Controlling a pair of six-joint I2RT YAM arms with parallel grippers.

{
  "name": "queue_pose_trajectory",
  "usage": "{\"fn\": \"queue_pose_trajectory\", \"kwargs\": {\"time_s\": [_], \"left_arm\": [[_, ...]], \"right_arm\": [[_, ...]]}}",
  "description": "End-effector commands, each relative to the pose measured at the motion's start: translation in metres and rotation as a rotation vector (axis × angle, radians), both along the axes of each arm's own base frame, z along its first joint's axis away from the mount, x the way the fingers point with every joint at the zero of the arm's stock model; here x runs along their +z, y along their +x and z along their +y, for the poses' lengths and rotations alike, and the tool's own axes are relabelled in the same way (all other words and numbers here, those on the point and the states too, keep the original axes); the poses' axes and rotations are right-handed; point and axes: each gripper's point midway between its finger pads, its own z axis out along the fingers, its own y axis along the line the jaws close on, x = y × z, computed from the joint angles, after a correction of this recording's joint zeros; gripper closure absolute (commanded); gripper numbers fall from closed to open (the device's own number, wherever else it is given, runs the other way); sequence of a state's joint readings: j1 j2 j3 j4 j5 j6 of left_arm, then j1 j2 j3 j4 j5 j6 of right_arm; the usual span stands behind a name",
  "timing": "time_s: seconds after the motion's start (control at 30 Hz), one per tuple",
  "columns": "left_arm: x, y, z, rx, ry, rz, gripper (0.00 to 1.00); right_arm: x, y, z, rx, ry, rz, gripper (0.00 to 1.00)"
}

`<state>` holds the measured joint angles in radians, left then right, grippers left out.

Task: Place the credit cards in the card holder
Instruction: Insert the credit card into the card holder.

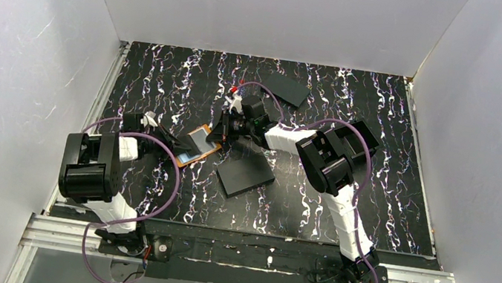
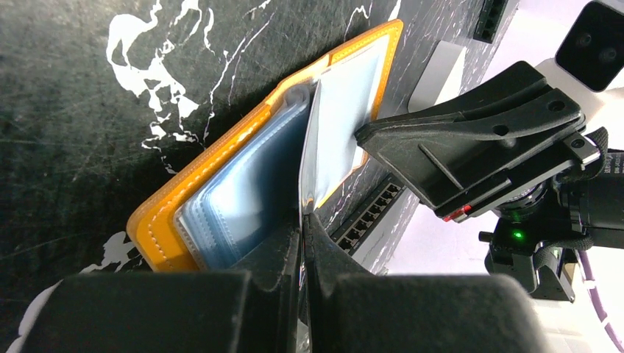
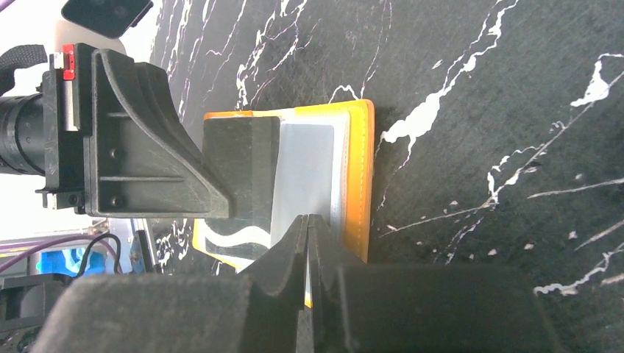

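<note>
The orange card holder (image 1: pixel 199 147) lies open on the black marbled table, its pale blue-grey sleeves showing (image 2: pixel 243 191). My left gripper (image 2: pixel 303 217) is shut on the edge of one clear sleeve and holds it lifted off the stack; it comes in from the holder's left (image 1: pixel 174 143). My right gripper (image 3: pixel 307 220) is shut with no card to be seen between its fingers, right over the holder's orange edge (image 3: pixel 357 184). It stands at the holder's far right side (image 1: pixel 219 135), its fingertips at the lifted sleeve (image 2: pixel 342 110).
A large flat black rectangle (image 1: pixel 245 174) lies just right of the holder; its side shows a row of ports (image 2: pixel 368 220). Another black rectangle (image 1: pixel 287 88) lies at the back. White walls close in the table on three sides.
</note>
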<state>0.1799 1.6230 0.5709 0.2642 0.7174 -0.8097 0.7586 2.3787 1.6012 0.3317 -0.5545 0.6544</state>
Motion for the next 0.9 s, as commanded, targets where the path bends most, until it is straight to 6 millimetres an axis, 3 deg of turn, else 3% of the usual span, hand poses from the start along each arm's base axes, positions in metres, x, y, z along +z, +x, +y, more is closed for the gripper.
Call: {"fn": "queue_pose_trajectory", "kwargs": {"time_s": [0.0,0.3,0.7,0.87], "left_arm": [[0.003,0.004,0.006,0.03,0.075,-0.059,1.0],[0.007,0.002,-0.02,-0.068,-0.062,-0.037,1.0],[0.018,-0.004,-0.033,-0.14,-0.136,-0.051,1.0],[0.013,-0.013,-0.036,-0.153,-0.154,-0.029,1.0]], "right_arm": [[-0.037,-0.01,-0.006,0.003,-0.075,0.054,0.9],[-0.036,-0.011,-0.004,0.009,-0.07,0.052,0.9],[-0.036,-0.012,-0.004,0.014,-0.07,0.053,0.91],[-0.038,-0.013,-0.004,0.017,-0.074,0.054,0.91]]}}
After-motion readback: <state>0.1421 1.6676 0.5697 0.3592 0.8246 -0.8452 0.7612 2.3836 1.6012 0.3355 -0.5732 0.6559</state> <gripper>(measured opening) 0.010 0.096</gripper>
